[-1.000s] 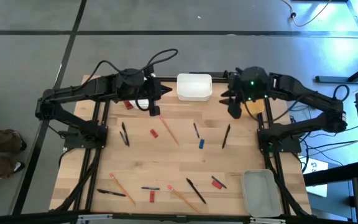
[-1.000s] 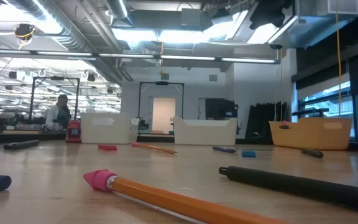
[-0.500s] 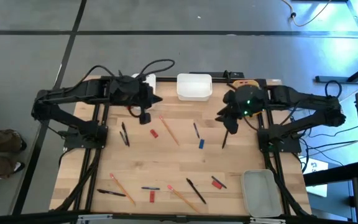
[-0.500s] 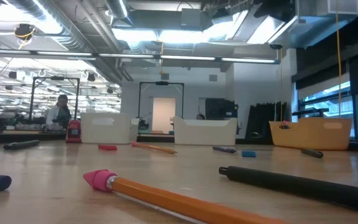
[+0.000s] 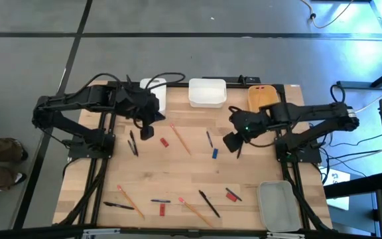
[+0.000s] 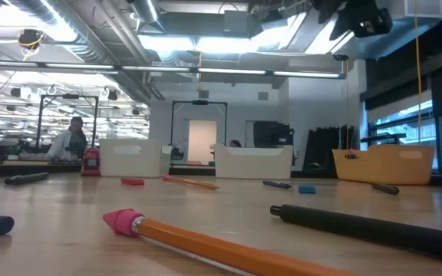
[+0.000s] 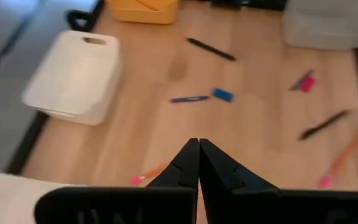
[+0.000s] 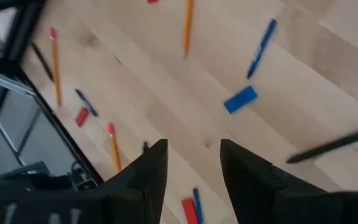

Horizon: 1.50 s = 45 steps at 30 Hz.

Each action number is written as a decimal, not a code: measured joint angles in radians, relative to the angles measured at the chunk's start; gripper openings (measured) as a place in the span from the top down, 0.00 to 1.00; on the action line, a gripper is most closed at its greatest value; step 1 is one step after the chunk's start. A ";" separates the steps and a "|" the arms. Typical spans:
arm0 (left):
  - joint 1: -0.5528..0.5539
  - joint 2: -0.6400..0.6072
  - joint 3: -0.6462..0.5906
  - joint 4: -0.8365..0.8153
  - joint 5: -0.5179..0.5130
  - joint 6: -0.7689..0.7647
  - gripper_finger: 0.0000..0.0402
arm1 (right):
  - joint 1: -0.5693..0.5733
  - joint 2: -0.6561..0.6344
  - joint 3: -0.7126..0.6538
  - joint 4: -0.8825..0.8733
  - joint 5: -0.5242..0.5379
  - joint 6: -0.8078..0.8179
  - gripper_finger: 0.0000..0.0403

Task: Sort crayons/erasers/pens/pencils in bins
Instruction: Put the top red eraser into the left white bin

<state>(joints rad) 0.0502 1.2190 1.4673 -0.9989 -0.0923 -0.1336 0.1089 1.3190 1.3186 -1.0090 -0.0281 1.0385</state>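
Note:
Black pens (image 5: 132,143) (image 5: 209,202), orange pencils (image 5: 180,138) (image 5: 130,201) and small red and blue erasers lie flat on the wooden table. The narrow white bin (image 5: 155,93), wider white bin (image 5: 207,93) and yellow-orange bin (image 5: 262,98) stand along the far edge. The translucent grey bin (image 5: 276,204) sits at the near right corner. My left gripper (image 5: 146,130) (image 7: 197,149) hangs shut above the table, near the narrow white bin. My right gripper (image 5: 231,141) (image 8: 193,152) is open above the table. It is beside a black pen (image 5: 241,147) (image 8: 334,144) and a blue eraser (image 5: 214,153) (image 8: 240,99).
A blue pen (image 5: 209,138) (image 8: 261,40) lies between the grippers. More pens, pencils and red erasers (image 5: 161,210) are scattered along the near edge. The arms' bases stand at the table's left and right sides. A person sits far off in the room (image 6: 74,136).
Both grippers have left the bins at the far edge. The left one went toward the near and left edges. The right one went from beside the yellow-orange bin toward the near edge and left, over the black pen and blue eraser. Nothing on the table has moved.

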 joint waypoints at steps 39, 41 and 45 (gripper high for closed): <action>-0.011 0.051 0.000 -0.081 0.039 -0.059 0.73 | 0.000 0.002 -0.001 0.216 0.091 -0.737 0.63; -0.015 0.051 0.000 -0.081 0.039 -0.063 0.73 | 0.000 0.002 -0.001 0.236 0.090 -0.783 0.63; -0.027 0.051 0.000 -0.081 0.035 -0.065 0.73 | 0.000 0.002 -0.001 0.246 0.090 -0.793 0.63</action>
<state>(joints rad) 0.0235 1.2697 1.4677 -1.0801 -0.0577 -0.1983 0.1089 1.3212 1.3178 -0.7635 0.0616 0.2458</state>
